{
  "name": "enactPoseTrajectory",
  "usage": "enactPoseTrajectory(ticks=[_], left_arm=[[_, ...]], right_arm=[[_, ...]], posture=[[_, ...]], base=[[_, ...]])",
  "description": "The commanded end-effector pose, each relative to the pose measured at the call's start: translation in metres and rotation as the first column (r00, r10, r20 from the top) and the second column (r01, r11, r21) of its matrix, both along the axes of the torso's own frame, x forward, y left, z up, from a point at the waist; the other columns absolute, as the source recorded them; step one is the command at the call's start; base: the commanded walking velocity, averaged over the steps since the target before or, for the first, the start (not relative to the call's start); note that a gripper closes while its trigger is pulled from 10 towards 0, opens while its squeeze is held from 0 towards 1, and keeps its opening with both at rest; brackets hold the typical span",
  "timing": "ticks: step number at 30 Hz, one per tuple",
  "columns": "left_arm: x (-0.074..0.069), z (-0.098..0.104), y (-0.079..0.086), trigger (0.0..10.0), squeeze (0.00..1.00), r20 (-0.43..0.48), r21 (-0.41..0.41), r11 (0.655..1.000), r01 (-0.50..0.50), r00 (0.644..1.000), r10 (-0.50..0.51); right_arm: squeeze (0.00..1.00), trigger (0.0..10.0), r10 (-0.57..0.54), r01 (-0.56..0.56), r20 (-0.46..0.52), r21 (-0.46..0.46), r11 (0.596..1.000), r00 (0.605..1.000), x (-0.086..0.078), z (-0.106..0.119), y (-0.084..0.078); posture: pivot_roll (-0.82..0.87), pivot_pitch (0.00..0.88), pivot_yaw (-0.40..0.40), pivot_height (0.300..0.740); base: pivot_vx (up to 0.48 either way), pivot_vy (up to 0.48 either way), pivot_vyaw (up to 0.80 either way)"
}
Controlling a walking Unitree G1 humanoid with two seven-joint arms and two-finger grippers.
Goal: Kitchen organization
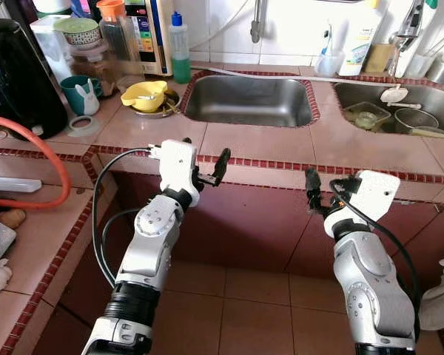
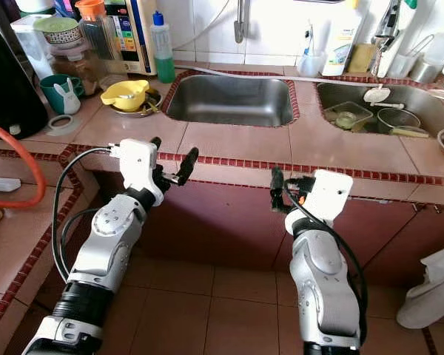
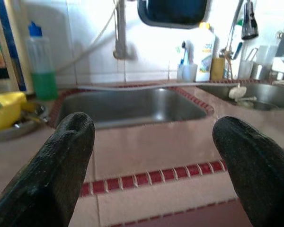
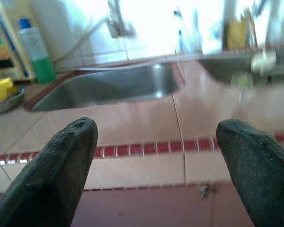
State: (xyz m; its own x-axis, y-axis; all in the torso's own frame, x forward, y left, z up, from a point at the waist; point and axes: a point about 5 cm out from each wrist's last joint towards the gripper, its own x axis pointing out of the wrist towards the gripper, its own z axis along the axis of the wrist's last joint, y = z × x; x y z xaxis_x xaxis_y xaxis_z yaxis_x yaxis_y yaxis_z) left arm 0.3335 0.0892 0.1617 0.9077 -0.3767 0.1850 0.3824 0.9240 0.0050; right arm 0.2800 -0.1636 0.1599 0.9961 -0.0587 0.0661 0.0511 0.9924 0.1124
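Two sinks sit side by side in the table (image 1: 259, 144): the left sink (image 1: 248, 100) and, to its right, the right sink (image 1: 422, 103), which holds dishes. Left of the left sink a bowl (image 1: 144, 94) rests on a plate (image 1: 163, 111). Behind them a bottle (image 1: 180, 48) stands against the wall. A mug (image 1: 81, 94) stands farther left.

No text, brand, number or sign is reading clearly in any view. The cream-and-black box (image 1: 149, 33) standing at the back of the counter is showing a panel of small coloured print, too blurred to make out. The white bottle (image 1: 359, 46) behind the sinks is carrying a label whose lettering is too small to tell. The green-filled bottle (image 3: 39, 66) with the blue cap is showing no legible label.
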Motion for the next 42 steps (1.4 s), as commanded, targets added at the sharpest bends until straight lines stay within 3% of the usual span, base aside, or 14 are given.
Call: enactPoseTrajectory(ticks=[1, 3, 6, 10, 20, 35, 42], left_arm=[[0.001, 0.013, 0.004, 10.0, 0.00, 0.046, 0.000, 1.000, -0.002, 0.999, 0.002], [0.001, 0.013, 0.004, 10.0, 0.00, 0.043, -0.009, 1.000, 0.003, 0.999, -0.003], [0.001, 0.014, 0.003, 10.0, 0.00, 0.047, -0.020, 1.000, -0.004, 0.999, 0.005], [0.000, 0.012, -0.003, 10.0, 0.00, 0.029, -0.044, 0.999, 0.012, 1.000, -0.011], [-0.001, 0.009, -0.010, 10.0, 0.00, 0.016, -0.053, 0.997, 0.052, 0.999, -0.052], [-0.003, 0.014, -0.008, 10.0, 0.00, 0.036, -0.080, 0.994, 0.071, 0.997, -0.068], [-0.005, 0.014, -0.012, 10.0, 0.00, 0.043, -0.078, 0.991, 0.109, 0.993, -0.106]], right_arm=[[0.00, 10.0, 0.011, -0.011, -0.019, -0.015, 1.000, 1.000, -0.005, 0.004, 0.005], [0.00, 10.0, 0.056, -0.056, -0.012, 0.003, 0.998, 0.998, -0.008, 0.005, 0.010], [0.00, 10.0, 0.073, -0.072, 0.010, -0.047, 0.996, 0.997, -0.011, 0.006, 0.014], [0.00, 10.0, 0.051, -0.051, 0.001, -0.017, 0.999, 0.999, -0.007, 0.007, 0.012], [0.00, 10.0, 0.032, -0.032, 0.016, -0.042, 0.999, 0.999, -0.001, 0.015, 0.005], [0.00, 10.0, 0.061, -0.058, 0.045, -0.058, 0.997, 0.997, 0.003, 0.021, 0.009], [0.00, 10.0, 0.062, -0.059, 0.051, -0.061, 0.996, 0.997, 0.003, 0.022, 0.010]], posture=[[0.07, 0.000, 0.023, 0.740], [0.07, 0.000, 0.020, 0.740], [0.06, 0.000, 0.017, 0.740], [0.06, 0.000, 0.015, 0.740], [0.05, 0.000, 0.012, 0.740], [0.06, 0.000, 0.004, 0.740], [0.06, 0.000, 0.008, 0.740]], base=[[0.000, 0.000, 0.00], [0.000, 0.000, 0.00], [0.000, 0.000, 0.00], [0.000, 0.000, -0.35], [0.000, 0.000, -0.78], [0.000, 0.000, 0.00], [0.328, 0.000, 0.00]])
